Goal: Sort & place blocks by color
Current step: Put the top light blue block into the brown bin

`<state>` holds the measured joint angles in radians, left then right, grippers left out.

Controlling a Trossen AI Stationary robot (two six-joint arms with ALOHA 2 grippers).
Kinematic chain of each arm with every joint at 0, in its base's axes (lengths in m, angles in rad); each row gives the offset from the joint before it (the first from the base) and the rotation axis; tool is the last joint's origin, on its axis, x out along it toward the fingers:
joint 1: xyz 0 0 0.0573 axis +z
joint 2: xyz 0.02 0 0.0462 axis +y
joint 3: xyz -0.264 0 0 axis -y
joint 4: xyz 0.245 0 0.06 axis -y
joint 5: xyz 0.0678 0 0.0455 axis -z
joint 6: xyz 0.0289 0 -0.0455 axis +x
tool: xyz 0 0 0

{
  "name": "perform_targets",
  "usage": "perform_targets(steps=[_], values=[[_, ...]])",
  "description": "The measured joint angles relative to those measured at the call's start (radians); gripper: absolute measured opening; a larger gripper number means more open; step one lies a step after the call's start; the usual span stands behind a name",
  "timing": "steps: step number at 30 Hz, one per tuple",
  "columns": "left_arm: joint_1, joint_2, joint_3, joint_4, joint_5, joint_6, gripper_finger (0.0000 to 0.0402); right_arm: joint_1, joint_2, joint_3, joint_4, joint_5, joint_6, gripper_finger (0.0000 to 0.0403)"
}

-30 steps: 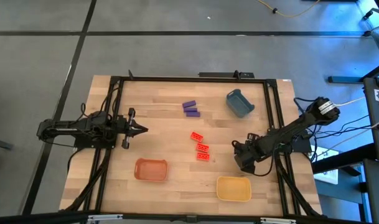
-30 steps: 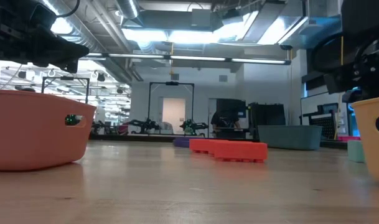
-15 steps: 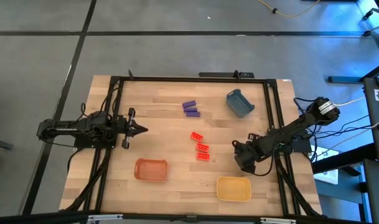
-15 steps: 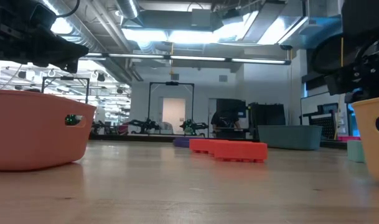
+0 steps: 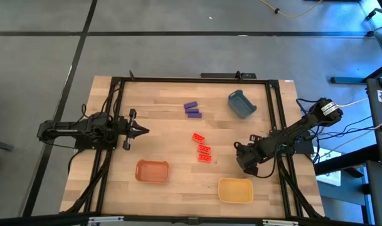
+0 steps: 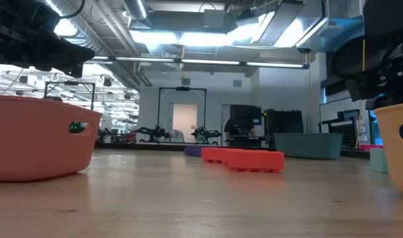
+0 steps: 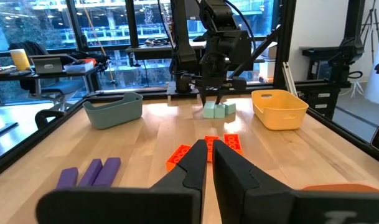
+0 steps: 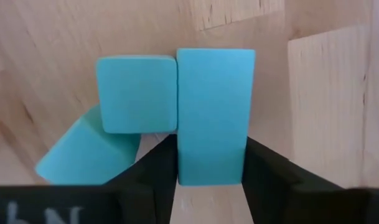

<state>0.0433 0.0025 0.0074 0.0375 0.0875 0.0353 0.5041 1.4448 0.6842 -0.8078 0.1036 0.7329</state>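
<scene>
Right gripper (image 8: 209,180) fingers clamp a pale teal plastic block (image 8: 214,115) near the wooden tabletop's (image 5: 165,125) right edge; left gripper (image 5: 142,131) fingers together, hovering left side.

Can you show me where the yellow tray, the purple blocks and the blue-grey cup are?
yellow tray (image 5: 235,189): high view, on its bare inner floor.
purple blocks (image 5: 191,109): high view, where the two bars meet.
blue-grey cup (image 5: 241,104): high view, on its inside, near the middle.
</scene>
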Motion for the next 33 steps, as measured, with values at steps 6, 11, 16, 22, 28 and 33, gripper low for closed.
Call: perform_targets(steps=[6, 11, 16, 22, 28, 33], values=[[0.000, 0.000, 0.000, 0.000, 0.000, 0.000, 0.0009, 0.000, -0.007, 0.000, 0.006, -0.005, -0.009, 0.0139], [0.000, 0.000, 0.000, 0.000, 0.000, 0.000, 0.0003, 0.000, -0.052, 0.000, -0.010, -0.021, -0.009, 0.0139], [0.000, 0.000, 0.000, 0.000, 0.000, 0.000, 0.0001, -0.009, -0.149, 0.000, -0.065, -0.025, -0.005, 0.0139], [0.000, 0.000, 0.000, 0.000, 0.000, 0.000, 0.0011, -0.065, -0.297, 0.045, -0.056, -0.067, 0.021, 0.0139], [0.000, 0.000, 0.000, 0.000, 0.000, 0.000, 0.0019, -0.147, -0.397, 0.114, 0.329, -0.028, 0.023, 0.0139], [0.000, 0.000, 0.000, 0.000, 0.000, 0.000, 0.0015, -0.219, -0.365, 0.116, 0.777, 0.071, -0.074, 0.0139]])
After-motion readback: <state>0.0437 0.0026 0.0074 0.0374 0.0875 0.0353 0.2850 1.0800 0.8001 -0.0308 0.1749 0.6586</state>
